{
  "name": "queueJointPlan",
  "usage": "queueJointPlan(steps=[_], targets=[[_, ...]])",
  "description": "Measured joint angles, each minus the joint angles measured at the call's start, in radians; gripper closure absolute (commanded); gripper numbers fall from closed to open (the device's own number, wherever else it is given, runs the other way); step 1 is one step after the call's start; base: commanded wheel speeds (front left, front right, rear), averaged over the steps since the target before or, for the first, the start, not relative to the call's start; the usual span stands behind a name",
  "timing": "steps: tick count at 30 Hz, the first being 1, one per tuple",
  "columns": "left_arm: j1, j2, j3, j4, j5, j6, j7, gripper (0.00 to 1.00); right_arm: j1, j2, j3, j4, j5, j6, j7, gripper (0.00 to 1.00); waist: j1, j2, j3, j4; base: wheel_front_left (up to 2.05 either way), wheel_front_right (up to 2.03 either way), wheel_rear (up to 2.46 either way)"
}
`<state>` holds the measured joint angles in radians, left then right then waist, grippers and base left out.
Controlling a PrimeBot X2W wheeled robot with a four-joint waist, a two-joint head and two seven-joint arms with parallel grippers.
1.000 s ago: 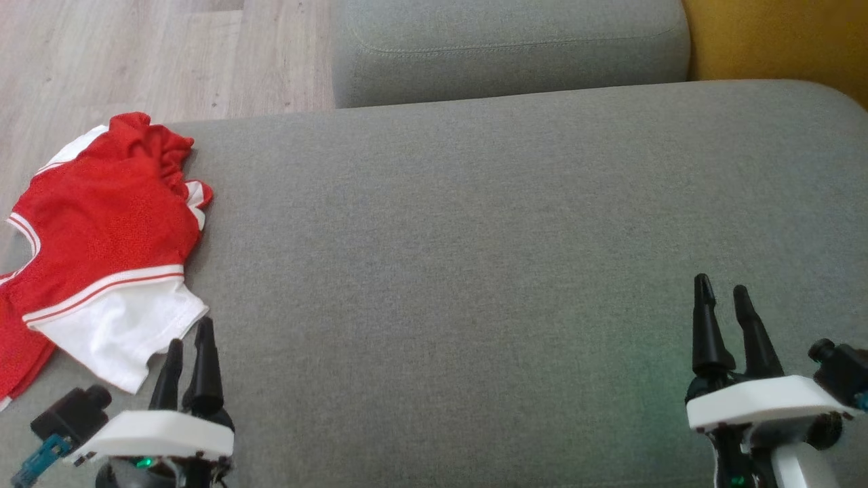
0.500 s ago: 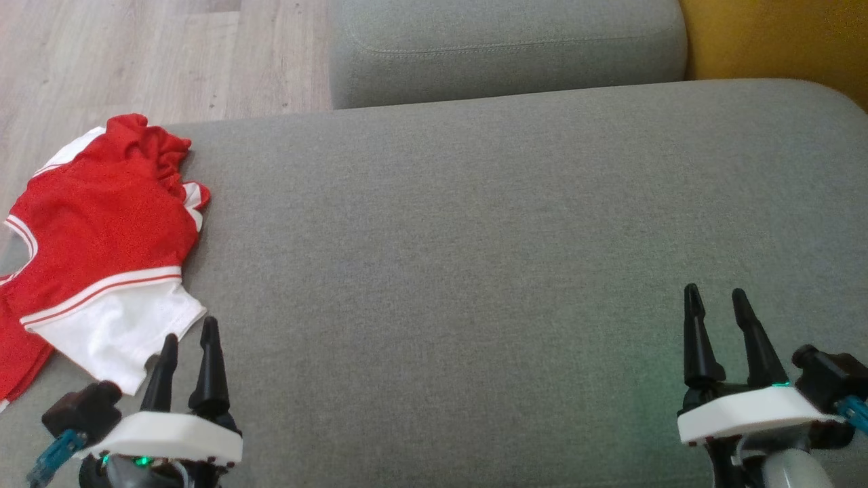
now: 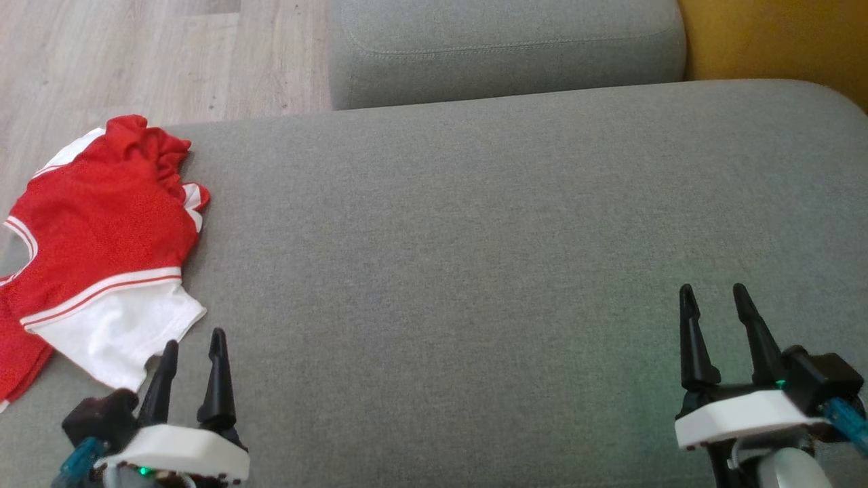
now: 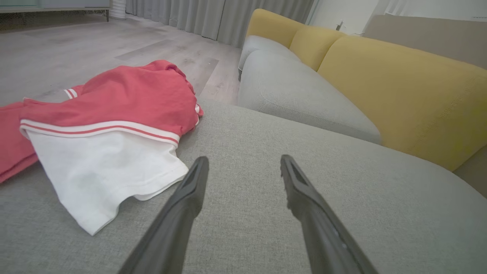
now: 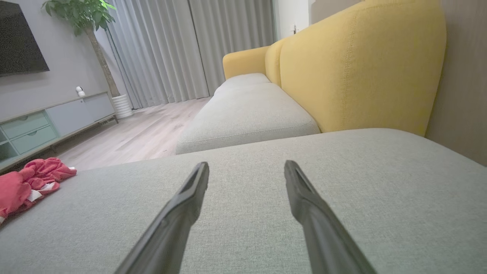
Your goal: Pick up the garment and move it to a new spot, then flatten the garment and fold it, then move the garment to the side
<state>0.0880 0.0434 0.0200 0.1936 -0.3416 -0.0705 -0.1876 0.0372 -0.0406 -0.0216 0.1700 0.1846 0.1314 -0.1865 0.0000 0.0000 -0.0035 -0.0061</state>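
Observation:
A red and white garment point(image 3: 95, 251) lies crumpled at the left end of the grey sofa seat point(image 3: 475, 237), near its far edge. Its white sleeve points toward my left gripper point(image 3: 194, 340), which hovers open just beside the sleeve's hem with nothing between its fingers. In the left wrist view the garment point(image 4: 106, 125) lies up and left of the gripper point(image 4: 243, 161). My right gripper point(image 3: 712, 293) stands open over bare cushion at the lower right. The right wrist view has the gripper point(image 5: 246, 167) above the seat and the garment point(image 5: 26, 184) far to the left.
A second grey seat cushion point(image 3: 505, 51) lies beyond the seat, with a yellow backrest point(image 3: 773, 37) at the far right. Wooden floor point(image 3: 135, 61) shows past the seat's left end. A low cabinet point(image 5: 45, 121) and a potted plant point(image 5: 89, 23) stand across the room.
Both grippers have drawn back a little toward the bottom of the head view, and their fingers still stand wide apart. The garment lies as before.

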Motion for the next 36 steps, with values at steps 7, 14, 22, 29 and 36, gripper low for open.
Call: queueJointPlan(steps=[7,14,22,29,36], targets=[[0.009,0.000,0.001,-0.001,0.088,-0.001,-0.018,0.00,0.000,0.000,-0.011,0.012,-0.055,0.000,-0.019,0.00,0.0000,0.0000,0.000,0.004,0.00,0.00,0.00],[0.010,0.000,0.021,-0.011,0.177,-0.001,-0.040,0.00,0.000,0.000,-0.011,0.025,-0.123,0.000,-0.040,0.00,0.0000,0.0000,0.001,0.000,0.00,0.00,0.00],[0.012,0.000,0.022,-0.017,0.272,-0.001,-0.061,0.00,0.020,0.000,-0.012,0.041,-0.197,0.000,-0.063,0.00,0.0000,0.0000,0.001,-0.009,0.00,0.00,0.00],[0.013,0.000,0.022,-0.014,0.279,-0.009,-0.062,0.00,0.022,0.000,-0.016,0.056,-0.184,0.000,-0.064,0.00,0.0000,0.0000,0.003,-0.016,0.00,0.00,0.00],[0.013,0.000,0.024,-0.003,0.277,-0.018,-0.062,0.00,0.022,0.000,-0.018,0.067,-0.167,0.000,-0.064,0.00,0.0000,0.0000,0.005,-0.021,0.00,0.00,0.00]])
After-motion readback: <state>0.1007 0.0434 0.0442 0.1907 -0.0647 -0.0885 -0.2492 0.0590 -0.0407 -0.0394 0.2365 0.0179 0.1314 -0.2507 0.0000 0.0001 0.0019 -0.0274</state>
